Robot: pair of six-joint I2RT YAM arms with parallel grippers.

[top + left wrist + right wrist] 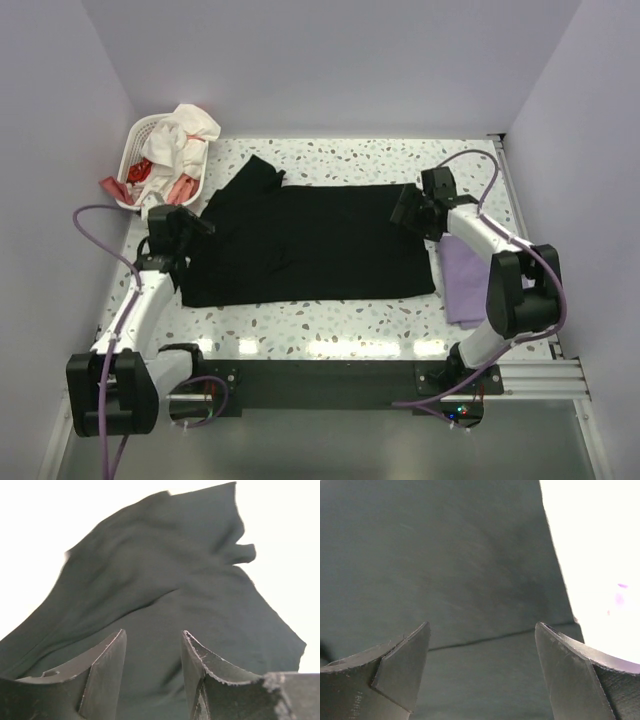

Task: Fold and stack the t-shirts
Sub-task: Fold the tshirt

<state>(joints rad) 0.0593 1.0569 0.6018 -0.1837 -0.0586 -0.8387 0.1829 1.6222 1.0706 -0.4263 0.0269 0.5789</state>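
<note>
The black t-shirt [310, 245], rumpled at 10 o'clock, could fold crooked if the half-open left end effector [152, 635] and open right end effector [482, 626] grab unevenly.

rumpled black tee [165, 595], fingers [106, 675] parted above

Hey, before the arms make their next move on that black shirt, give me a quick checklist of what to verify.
1. Black tee spread on the table: ok, though its far left part is rumpled.
2. Left gripper half open, nothing pinched: ok.
3. Right gripper open above the black tee's right edge: ok.
4. Lavender tee folded at the right: ok.
5. Lavender tee apart from the black tee: cannot tell, their edges lie very close.
</note>
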